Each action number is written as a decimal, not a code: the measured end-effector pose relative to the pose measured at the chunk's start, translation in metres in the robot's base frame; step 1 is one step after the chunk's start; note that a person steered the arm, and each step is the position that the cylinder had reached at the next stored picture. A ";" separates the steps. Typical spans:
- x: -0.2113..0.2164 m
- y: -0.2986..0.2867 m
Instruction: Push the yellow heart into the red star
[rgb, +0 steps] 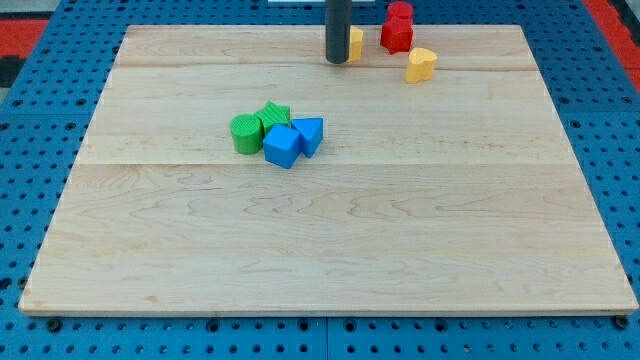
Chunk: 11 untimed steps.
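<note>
A straight dark rod is hanging over the far edge of a pale wooden board (330, 250), its tip (338, 61) touching a small yellow block (355, 42) whose shape is hidden. It has no jaws and is holding nothing. The yellow plastic heart (421, 64) is lying near the view's top right, just below the red star-like block (397, 29) but apparently not touching it. The push has not begun.

My tip (338, 62) stands left of the star (396, 36), perhaps touching a half-hidden block (355, 42); heart (421, 64) lower right.
</note>
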<state>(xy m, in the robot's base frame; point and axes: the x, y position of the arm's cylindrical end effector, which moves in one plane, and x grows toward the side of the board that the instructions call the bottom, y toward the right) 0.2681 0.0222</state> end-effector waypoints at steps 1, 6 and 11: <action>0.048 0.005; 0.008 0.110; -0.013 -0.029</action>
